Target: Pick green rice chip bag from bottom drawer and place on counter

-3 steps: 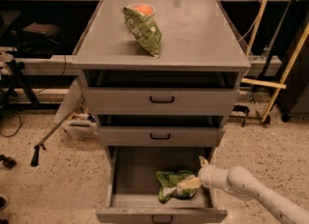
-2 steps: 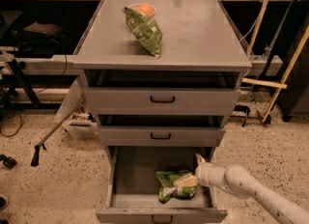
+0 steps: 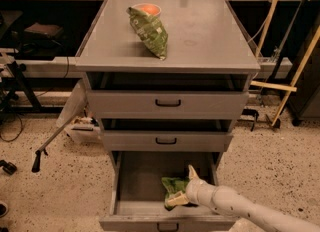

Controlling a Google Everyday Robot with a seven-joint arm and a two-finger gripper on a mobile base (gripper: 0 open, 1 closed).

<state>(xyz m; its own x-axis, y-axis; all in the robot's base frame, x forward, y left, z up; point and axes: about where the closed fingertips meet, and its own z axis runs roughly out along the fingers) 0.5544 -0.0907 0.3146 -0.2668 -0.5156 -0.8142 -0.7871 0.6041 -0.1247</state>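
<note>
The green rice chip bag point(image 3: 171, 185) lies crumpled in the front right part of the open bottom drawer point(image 3: 142, 176). My gripper point(image 3: 181, 186) reaches into that drawer from the lower right on a pale arm. Its fingers are spread, one point(image 3: 191, 171) behind the bag and one point(image 3: 175, 201) in front of it, with the bag between them. The counter point(image 3: 205, 31) is the grey cabinet top above.
A darker olive leaf-patterned bag point(image 3: 151, 31) and an orange bowl point(image 3: 148, 9) sit on the counter's back left. The two upper drawers point(image 3: 168, 103) are slightly ajar. A cane point(image 3: 50, 141) and plastic box point(image 3: 82, 127) are on the floor at the left, and wooden poles point(image 3: 295, 76) lean at the right.
My gripper has moved a little left and deeper into the bottom drawer, so its fingers now straddle the green bag. The bag has stayed in place.
</note>
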